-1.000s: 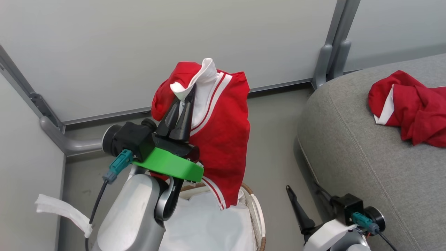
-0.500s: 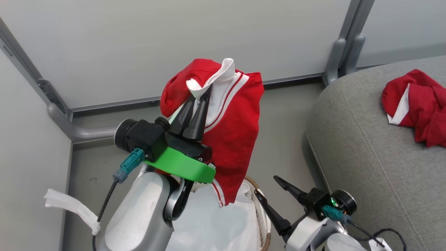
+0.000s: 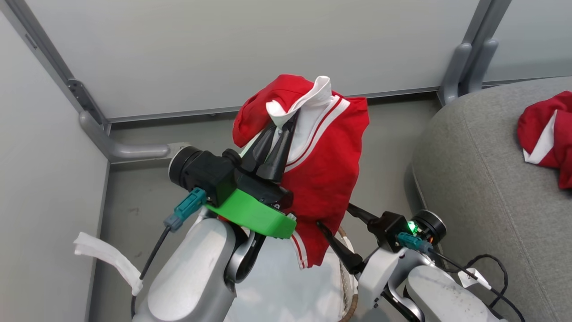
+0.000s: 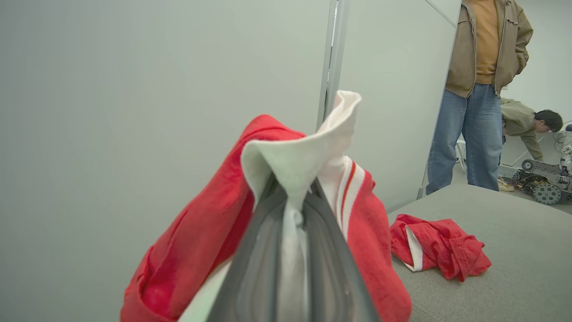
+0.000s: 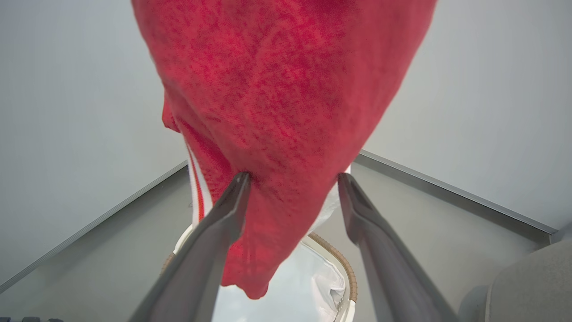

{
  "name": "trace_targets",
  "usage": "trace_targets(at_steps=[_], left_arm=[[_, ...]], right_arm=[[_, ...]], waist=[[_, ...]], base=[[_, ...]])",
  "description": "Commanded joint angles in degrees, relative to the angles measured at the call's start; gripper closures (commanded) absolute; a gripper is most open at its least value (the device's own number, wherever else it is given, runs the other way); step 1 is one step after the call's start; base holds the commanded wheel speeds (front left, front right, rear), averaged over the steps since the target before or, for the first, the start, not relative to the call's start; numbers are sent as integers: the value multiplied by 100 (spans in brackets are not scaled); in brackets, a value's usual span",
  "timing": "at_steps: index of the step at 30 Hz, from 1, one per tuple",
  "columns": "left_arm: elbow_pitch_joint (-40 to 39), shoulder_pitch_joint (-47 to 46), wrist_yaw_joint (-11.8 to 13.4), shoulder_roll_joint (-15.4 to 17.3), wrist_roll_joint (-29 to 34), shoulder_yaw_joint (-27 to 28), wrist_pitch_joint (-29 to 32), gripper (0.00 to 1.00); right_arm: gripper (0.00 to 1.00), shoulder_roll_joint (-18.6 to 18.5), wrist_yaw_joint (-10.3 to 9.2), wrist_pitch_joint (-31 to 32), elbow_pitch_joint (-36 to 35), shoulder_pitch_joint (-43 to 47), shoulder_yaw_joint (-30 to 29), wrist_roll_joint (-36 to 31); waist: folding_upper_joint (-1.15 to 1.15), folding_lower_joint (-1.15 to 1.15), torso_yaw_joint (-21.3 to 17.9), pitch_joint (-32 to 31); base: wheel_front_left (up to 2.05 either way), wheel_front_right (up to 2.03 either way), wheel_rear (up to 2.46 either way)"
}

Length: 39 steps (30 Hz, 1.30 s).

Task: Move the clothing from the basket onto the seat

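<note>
First red garment (image 3: 543,138) is laid on the seat (image 3: 482,179). Second red garment (image 3: 326,170) is clamped by its collar in the left gripper (image 3: 282,129), raised above the basket (image 3: 345,279). Its hem is straddled by the right gripper (image 3: 334,213) (jaws wide apart). Transfer is left.

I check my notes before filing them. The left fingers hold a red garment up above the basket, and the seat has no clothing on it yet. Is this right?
Not quite. The seat already has a crumpled red garment lying on it; the left wrist view shows it. The rest stands: the left fingers hold a second red garment above the basket.
</note>
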Motion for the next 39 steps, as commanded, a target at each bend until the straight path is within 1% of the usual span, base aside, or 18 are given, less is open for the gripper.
trace_targets(at_steps=[1, 8, 18, 19, 20, 21, 22, 39], left_arm=[[-10, -126, 32, 8, -45, -33, -7, 100], [-40, -249, 94, 6, -193, -290, -7, 100], [-63, -343, 165, 7, -302, -576, -7, 100], [-54, -346, 170, 7, -305, -598, -7, 100], [-46, -351, 173, 7, -313, -613, -7, 100], [-39, -356, 178, 7, -326, -625, -7, 100], [-32, -360, 173, 7, -334, -631, -7, 100], [62, -243, 193, 7, -307, -596, -7, 100]], right_arm=[[0, 30, -7, -3, 69, -90, 18, -6], [0, 140, -7, -3, 369, -369, 220, -47], [0, 319, -7, -3, 666, -622, 192, -104], [4, 336, -7, -3, 674, -639, 179, -108], [37, 345, -7, -3, 676, -640, 169, -108], [75, 354, -7, -3, 680, -633, 158, -98], [100, 364, -7, -3, 674, -631, 149, -90], [100, 342, -7, -3, 452, -417, 95, 13]], waist=[[0, 0, 77, 45], [0, 0, 259, 113], [0, 0, 413, 160], [0, 0, 423, 164], [0, 0, 428, 166], [0, 0, 433, 165], [0, 0, 435, 166], [0, 0, 334, 97]], base=[[0, 0, 0], [0, 0, 0], [0, 0, 0], [0, 0, 0], [0, 0, 0], [0, 0, 0], [0, 0, 0], [0, 0, 0]])
